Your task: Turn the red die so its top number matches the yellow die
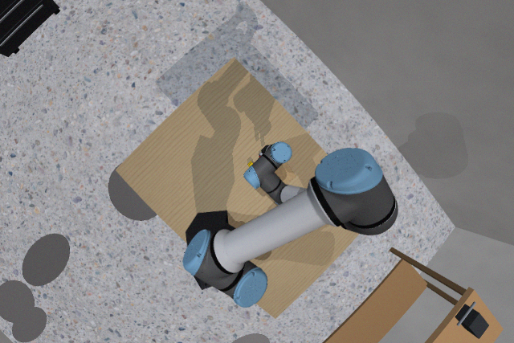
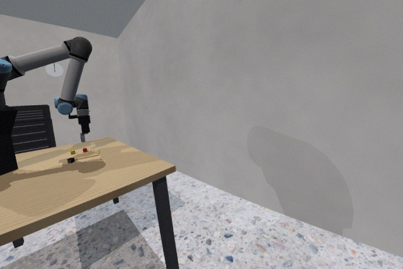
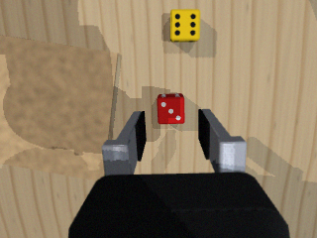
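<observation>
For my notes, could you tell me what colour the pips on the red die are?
White, clearest in the wrist view: red die.

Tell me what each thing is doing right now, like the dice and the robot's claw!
Red die: flat on the table, three on top, not on the mat, not held.
Yellow die: flat on the table, six on top.
Black die: on the table, top number too small to read.
Mat: lying on the table, no dice on it.
Gripper: open, empty, above the red die.
</observation>
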Robot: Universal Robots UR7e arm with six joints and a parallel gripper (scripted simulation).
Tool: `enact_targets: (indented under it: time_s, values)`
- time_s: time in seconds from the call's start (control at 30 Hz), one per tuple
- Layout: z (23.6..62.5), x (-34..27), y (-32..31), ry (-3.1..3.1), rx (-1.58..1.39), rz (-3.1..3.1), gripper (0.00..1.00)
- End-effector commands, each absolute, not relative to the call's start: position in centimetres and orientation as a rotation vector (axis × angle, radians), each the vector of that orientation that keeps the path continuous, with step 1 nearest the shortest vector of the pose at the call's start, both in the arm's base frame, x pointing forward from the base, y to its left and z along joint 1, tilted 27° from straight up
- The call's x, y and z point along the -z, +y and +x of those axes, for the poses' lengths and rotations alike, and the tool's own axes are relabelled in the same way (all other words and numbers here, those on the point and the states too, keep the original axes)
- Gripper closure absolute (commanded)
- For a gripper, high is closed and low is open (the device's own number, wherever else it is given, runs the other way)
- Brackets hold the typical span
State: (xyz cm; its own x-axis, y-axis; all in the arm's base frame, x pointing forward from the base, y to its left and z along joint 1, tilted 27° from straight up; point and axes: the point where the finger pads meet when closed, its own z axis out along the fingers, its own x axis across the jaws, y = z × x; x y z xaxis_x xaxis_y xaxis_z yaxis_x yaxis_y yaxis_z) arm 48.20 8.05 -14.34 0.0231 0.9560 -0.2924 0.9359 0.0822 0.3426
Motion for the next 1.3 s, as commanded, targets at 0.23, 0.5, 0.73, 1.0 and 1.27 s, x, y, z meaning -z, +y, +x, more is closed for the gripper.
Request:
enact_targets:
  time_s: [0.23, 0.5, 0.73, 1.0, 1.27]
  values:
    - [49.0, 15.9, 7.5, 1.920, -0.064, 1.862, 0.21]
    - [49.3, 16.7, 7.3, 1.920, -0.064, 1.862, 0.21]
    - [49.6, 17.5, 7.0, 1.920, -0.064, 1.862, 0.21]
    - [49.8, 18.0, 6.9, 1.920, -0.064, 1.862, 0.21]
    - [49.8, 18.1, 6.9, 1.920, -0.064, 1.862, 0.21]
